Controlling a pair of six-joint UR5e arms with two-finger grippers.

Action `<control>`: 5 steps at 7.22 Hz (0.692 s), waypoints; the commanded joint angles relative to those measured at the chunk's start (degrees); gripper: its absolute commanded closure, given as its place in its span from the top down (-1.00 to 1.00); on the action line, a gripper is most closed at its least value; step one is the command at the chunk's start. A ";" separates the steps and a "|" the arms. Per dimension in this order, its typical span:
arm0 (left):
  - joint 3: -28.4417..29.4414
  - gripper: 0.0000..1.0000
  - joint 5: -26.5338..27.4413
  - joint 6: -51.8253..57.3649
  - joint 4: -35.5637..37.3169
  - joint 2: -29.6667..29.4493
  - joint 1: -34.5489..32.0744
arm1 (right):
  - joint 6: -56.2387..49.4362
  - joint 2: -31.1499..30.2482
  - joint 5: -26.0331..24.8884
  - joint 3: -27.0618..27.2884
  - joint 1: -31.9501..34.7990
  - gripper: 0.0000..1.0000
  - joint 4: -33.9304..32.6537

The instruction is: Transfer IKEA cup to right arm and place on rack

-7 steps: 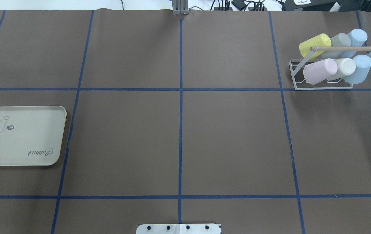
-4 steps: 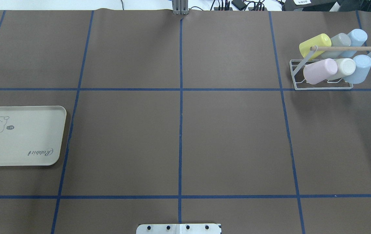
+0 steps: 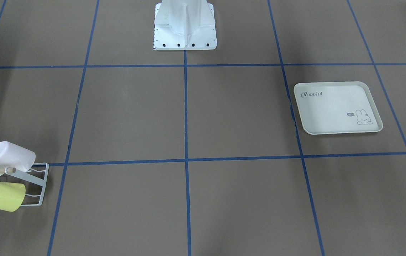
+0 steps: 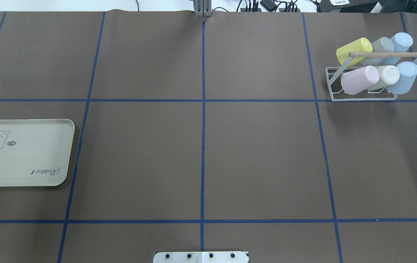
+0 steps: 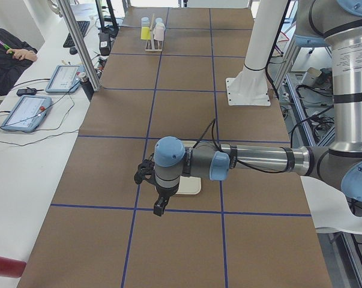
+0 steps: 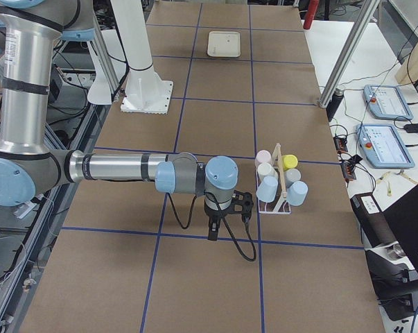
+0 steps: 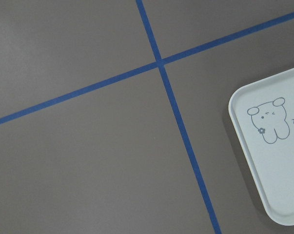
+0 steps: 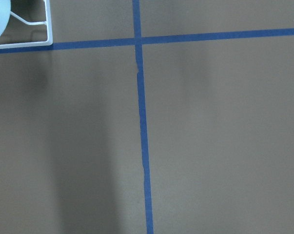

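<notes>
- My right pincer (image 6: 212,234) and left pincer (image 5: 159,207) show only small, from the side; spread or pressed together, I cannot tell.
- The rack (image 4: 391,54) with six cups (image 4: 360,80) stands just beside my right pincer; my wrist view catches only its corner.
- The tray (image 4: 25,160) lies near my left pincer.

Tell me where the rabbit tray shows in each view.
Front-facing: tray right of centre.
Overhead: tray at left edge.
Exterior left: tray mid-picture, partly behind left arm.
Exterior right: tray at top.
Left wrist: tray at right edge.
Right wrist: not in it.
Shared landmark: blue tape grid.
</notes>
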 commanded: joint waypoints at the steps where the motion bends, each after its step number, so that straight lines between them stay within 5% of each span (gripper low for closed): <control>1: -0.21 1.00 0.00 -0.01 -0.47 0.01 0.00 | -0.01 0.04 0.66 0.00 -0.01 1.00 0.16; 5: -0.12 1.00 0.00 -0.01 -0.55 0.01 0.00 | -0.01 0.04 1.37 -0.08 -0.27 1.00 0.16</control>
